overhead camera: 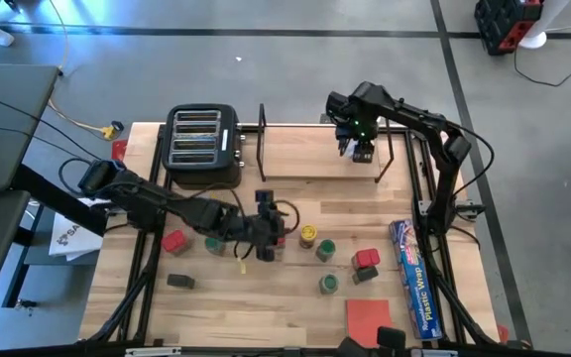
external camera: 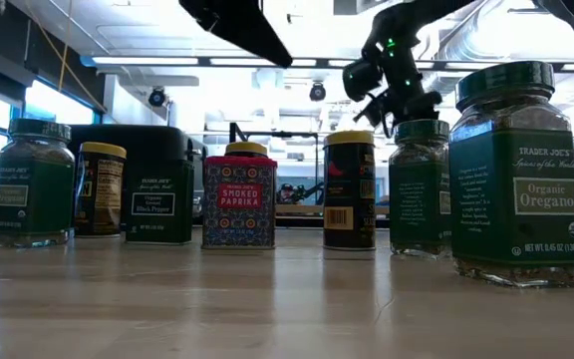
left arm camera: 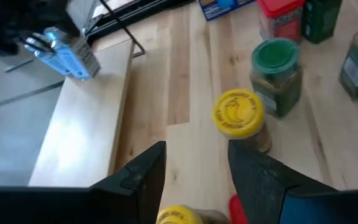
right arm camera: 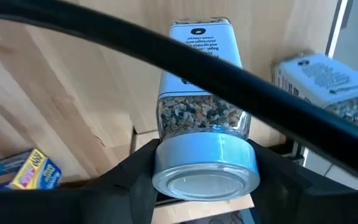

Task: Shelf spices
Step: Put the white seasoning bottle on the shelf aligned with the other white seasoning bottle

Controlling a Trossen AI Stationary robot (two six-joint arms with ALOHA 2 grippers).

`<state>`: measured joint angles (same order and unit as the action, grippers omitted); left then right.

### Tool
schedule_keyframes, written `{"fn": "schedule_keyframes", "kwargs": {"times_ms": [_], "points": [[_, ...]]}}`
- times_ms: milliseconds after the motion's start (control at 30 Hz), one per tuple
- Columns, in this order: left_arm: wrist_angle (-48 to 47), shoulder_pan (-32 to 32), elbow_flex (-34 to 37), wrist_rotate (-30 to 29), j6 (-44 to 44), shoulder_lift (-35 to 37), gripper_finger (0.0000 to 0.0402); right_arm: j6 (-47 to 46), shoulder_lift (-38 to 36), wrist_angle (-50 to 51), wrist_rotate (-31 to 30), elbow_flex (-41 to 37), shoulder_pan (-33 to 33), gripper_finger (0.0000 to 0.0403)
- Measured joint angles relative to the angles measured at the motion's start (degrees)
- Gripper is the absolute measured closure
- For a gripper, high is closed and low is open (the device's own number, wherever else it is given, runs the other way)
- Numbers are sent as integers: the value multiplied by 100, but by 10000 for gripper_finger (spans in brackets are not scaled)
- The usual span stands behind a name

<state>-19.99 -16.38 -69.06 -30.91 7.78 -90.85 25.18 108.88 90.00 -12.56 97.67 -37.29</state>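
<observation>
Right pincer [right arm camera: 204, 163] clamps a light-blue-lidded jar [right arm camera: 201, 118] over the shelf [overhead camera: 305, 154] — early going. Left pincer [left arm camera: 194, 168] gapes above yellow-lidded jar [left arm camera: 239, 115]; most spices wait on the bench [overhead camera: 266, 307].

Around your light-wood worktop [overhead camera: 295, 307] you see a grey concrete floor [overhead camera: 266, 79] crossed by dark tape lines, with a yellow-tipped cable [overhead camera: 92, 124] trailing over it and a red-and-black case [overhead camera: 509, 25] near the far corner. A dark desk [overhead camera: 3, 109] stands beside the worktop. Looking level across it, you face long ceiling light strips [external camera: 167, 62], exposed ducts and bright windows [external camera: 53, 105] along one side.
</observation>
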Motion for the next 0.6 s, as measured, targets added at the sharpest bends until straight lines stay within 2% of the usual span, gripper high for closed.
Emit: {"fn": "schedule_keyframes", "kwargs": {"times_ms": [133,600], "points": [[-57,148,0,89,84,170,234,39,0,-3,-124,-74,-45,184],[-669,186,0,-13,-59,891,234,101,0,0,-428,-73,-99,177]]}}
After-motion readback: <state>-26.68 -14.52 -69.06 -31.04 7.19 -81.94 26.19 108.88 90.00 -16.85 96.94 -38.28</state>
